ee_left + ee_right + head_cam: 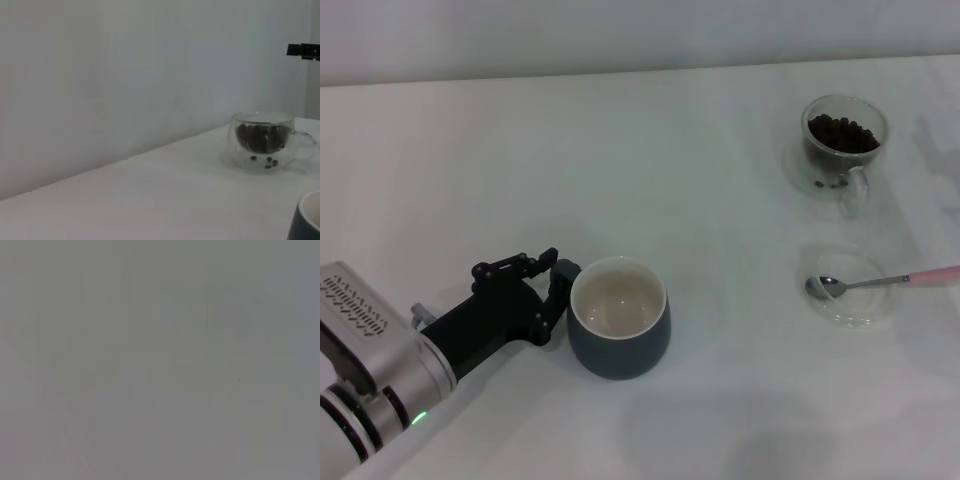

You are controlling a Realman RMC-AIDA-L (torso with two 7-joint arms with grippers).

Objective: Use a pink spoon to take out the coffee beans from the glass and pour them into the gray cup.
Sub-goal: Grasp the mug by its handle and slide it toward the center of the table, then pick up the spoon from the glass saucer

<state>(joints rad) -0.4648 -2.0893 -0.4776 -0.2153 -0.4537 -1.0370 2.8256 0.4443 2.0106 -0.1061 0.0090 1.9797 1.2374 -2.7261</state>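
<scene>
Well, from the head view I saw my left gripper [548, 292] low on the table [620, 150], just beside the gray cup [619, 331], on its left side. One dark finger seemed to touch the cup wall, but I could not tell whether the fingers were wide or narrow, because they overlapped each other. The cup was empty, its cream inside was bare. Well apart, on the right, the pink spoon [885, 282] lay with its metal bowl in a shallow glass dish [848, 289] and its handle over the rim. Behind the dish stood the glass [842, 145] with the coffee beans [842, 133] still inside.

In the left wrist view the glass [265, 140] stood far off, and a corner of the gray cup [306, 220] appeared close by.

The right wrist view showed only plain gray, and only a fingertip of my right gripper was visible, at the upper right edge of the left wrist view.

My worry was this: if the left arm moved sideways, it could push or tip the cup. The spoon also looked thin and flat, so a grasp on it could slip.
</scene>
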